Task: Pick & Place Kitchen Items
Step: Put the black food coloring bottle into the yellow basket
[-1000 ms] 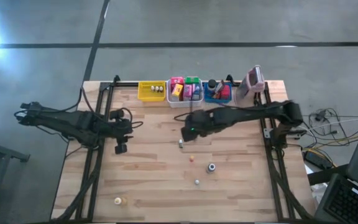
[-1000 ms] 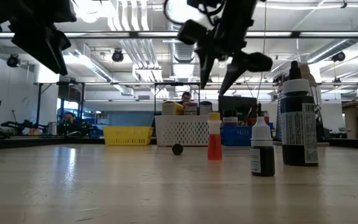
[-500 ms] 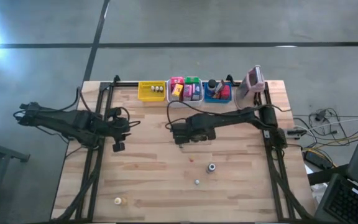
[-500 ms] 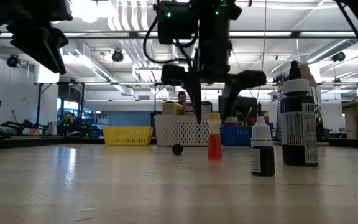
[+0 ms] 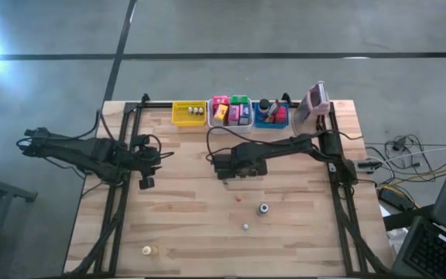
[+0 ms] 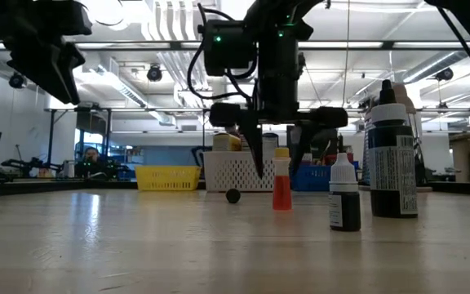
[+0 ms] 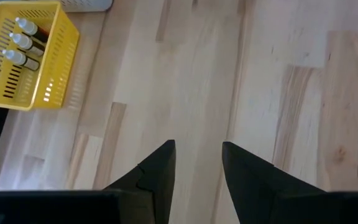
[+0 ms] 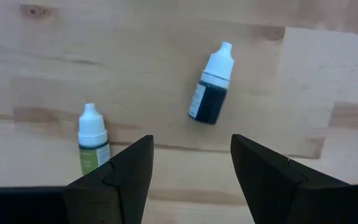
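Note:
Small dropper bottles are scattered mid-table: an orange one point(image 5: 238, 198), a dark one point(image 5: 263, 208) and a tiny pale one point(image 5: 245, 226). My right gripper point(image 5: 227, 169) points straight down over the table's middle, open and low above the wood, holding nothing. Its wrist view shows a dark bottle with a white cap point(image 8: 210, 93) and a green one point(image 8: 92, 146) beyond the open fingers point(image 8: 126, 177). In the low view it point(image 6: 277, 163) hangs behind the orange bottle point(image 6: 281, 184). My left gripper point(image 7: 197, 155) waits open and empty above the table's left side point(image 5: 147, 183).
Yellow point(image 5: 188, 113), white point(image 5: 231, 113) and blue point(image 5: 271, 113) bins line the far edge, with a pink-grey device point(image 5: 316, 99) at their right. A small dark round piece point(image 6: 232, 196) lies on the table. A whitish piece point(image 5: 147, 249) sits near the front left.
My right gripper has come down toward the table and shifted a little toward the left edge, rolling its wrist until the fingers hang straight down. The bottles have stayed in place.

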You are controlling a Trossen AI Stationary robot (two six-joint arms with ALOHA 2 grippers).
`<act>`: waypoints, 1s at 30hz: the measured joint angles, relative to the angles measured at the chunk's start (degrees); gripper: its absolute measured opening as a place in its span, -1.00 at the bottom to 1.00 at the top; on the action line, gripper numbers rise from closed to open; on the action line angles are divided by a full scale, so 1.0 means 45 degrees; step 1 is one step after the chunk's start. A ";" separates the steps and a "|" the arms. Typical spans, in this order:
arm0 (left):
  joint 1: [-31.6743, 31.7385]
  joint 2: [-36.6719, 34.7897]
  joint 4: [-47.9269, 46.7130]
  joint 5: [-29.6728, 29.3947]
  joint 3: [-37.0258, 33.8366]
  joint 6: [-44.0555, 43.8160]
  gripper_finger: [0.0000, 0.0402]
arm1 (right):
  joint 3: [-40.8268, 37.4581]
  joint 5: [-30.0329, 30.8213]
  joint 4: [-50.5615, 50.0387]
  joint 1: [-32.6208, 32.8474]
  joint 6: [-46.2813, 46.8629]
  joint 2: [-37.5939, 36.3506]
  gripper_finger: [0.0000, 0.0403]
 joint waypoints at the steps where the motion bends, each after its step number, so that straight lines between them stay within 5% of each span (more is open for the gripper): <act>1: 0.0000 0.0000 -0.0009 0.0004 -0.0018 -0.0036 -0.31 | -0.0043 0.0004 0.0059 -0.0035 -0.0005 0.0000 0.05; 30: 0.0000 0.0000 -0.0106 0.0083 -0.0024 -0.0229 -0.31 | -0.1784 -0.0124 0.2363 -0.0139 0.0729 0.0121 0.01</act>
